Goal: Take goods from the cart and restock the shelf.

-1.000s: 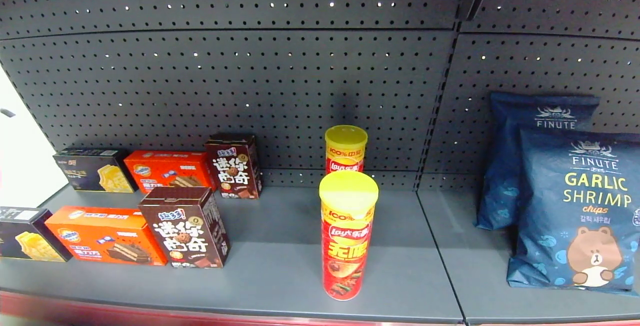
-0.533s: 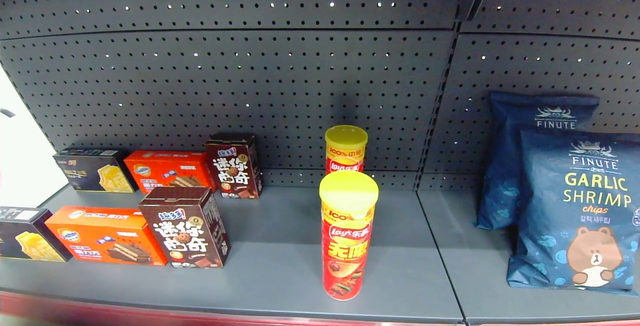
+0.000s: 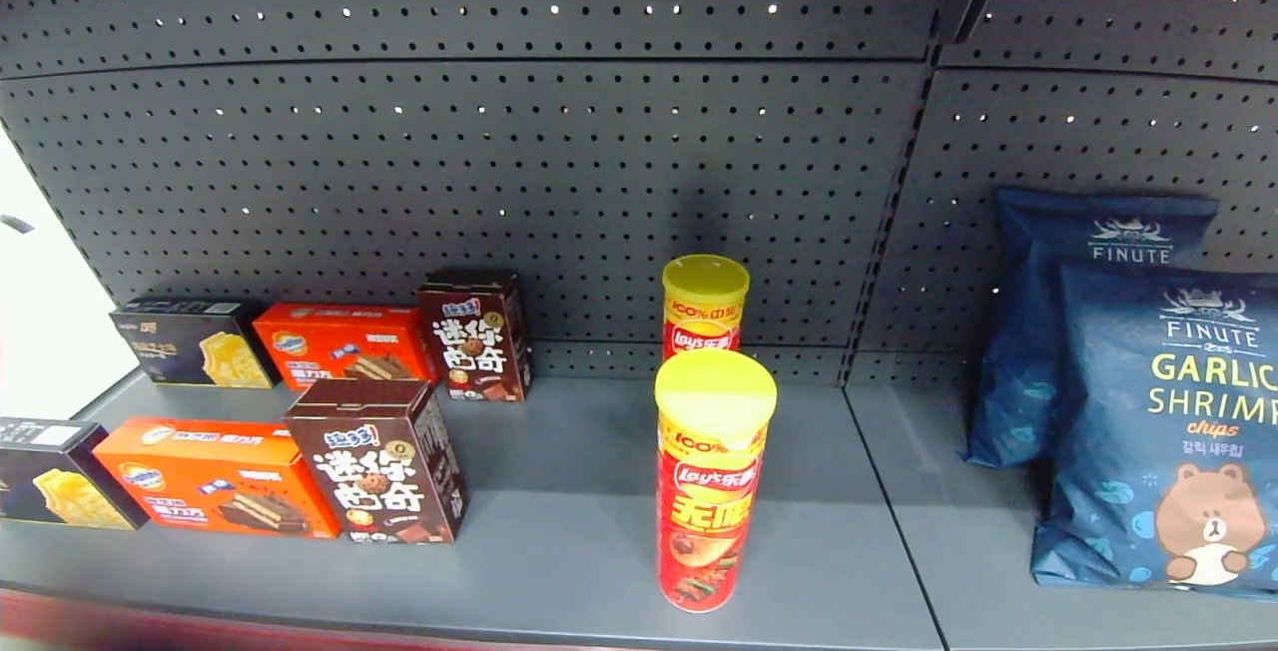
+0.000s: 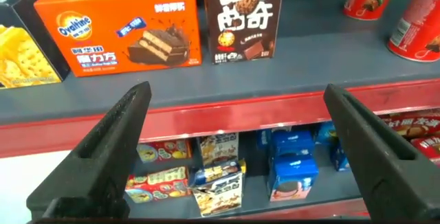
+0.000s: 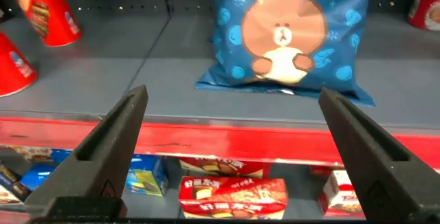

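Left gripper point(image 4: 236, 90): fingers spread, empty, before the shelf point(image 3: 559, 531) edge, facing the near orange box point(image 3: 215, 476) and near brown box point(image 3: 384, 461).
Right gripper point(image 5: 232, 92): spread, empty, facing the near blue bag point(image 3: 1188, 431).
Near can point(image 3: 711, 491): upright, mid-shelf, towards the front.
Far can point(image 3: 704, 307): upright, directly behind it.
Far blue bag point(image 3: 1038, 331): right, partly behind the near one.

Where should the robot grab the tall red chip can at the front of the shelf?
Probably around the middle of the front chip can, coming from the open front of the shelf. The can stands upright and round, with bare shelf on both sides, and a second can stands right behind it.
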Robot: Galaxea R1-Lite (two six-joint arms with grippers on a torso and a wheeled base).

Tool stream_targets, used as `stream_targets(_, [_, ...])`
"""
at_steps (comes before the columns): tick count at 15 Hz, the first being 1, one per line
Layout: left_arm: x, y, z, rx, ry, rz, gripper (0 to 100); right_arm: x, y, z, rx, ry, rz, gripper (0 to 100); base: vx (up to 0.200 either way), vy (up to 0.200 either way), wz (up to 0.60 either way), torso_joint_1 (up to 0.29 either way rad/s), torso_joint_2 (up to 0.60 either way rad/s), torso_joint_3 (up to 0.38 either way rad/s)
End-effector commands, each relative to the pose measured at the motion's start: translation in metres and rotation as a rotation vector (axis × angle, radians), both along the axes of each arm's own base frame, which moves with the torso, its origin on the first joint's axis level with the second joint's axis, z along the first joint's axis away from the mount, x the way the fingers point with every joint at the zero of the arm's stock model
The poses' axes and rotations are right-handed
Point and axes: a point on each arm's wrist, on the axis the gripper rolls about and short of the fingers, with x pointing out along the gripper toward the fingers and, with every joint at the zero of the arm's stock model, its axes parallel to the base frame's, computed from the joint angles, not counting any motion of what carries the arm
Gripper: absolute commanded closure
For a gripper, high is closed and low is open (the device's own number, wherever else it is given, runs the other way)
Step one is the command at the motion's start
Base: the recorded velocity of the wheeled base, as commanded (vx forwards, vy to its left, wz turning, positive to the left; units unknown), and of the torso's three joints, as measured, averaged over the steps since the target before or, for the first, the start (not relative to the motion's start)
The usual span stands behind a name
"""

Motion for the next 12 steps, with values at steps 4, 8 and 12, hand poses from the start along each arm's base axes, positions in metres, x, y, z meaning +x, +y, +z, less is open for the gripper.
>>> stream_targets(4, [0.0004, 0.0, 0.0001, 0.006, 0.004, 0.001, 0, 0.0005, 0.0, 0.0001, -0.002, 0.006, 0.001, 0, 0.0, 0.0, 0.0, 0.0, 0.0, 0.0])
stream_targets(8, [0.0004, 0.0, 0.0001, 0.008, 0.003, 0.0, 0, 0.0004, 0.0, 0.0001, -0.002, 0.004, 0.0, 0, 0.0, 0.0, 0.0, 0.0, 0.0, 0.0])
stream_targets(12, [0.0004, 0.0, 0.0001, 0.005, 0.004, 0.003, 0, 0.0005, 0.0001, 0.0001, -0.009, 0.005, 0.003, 0, 0.0, 0.0, -0.15, 0.001, 0.0, 0.001])
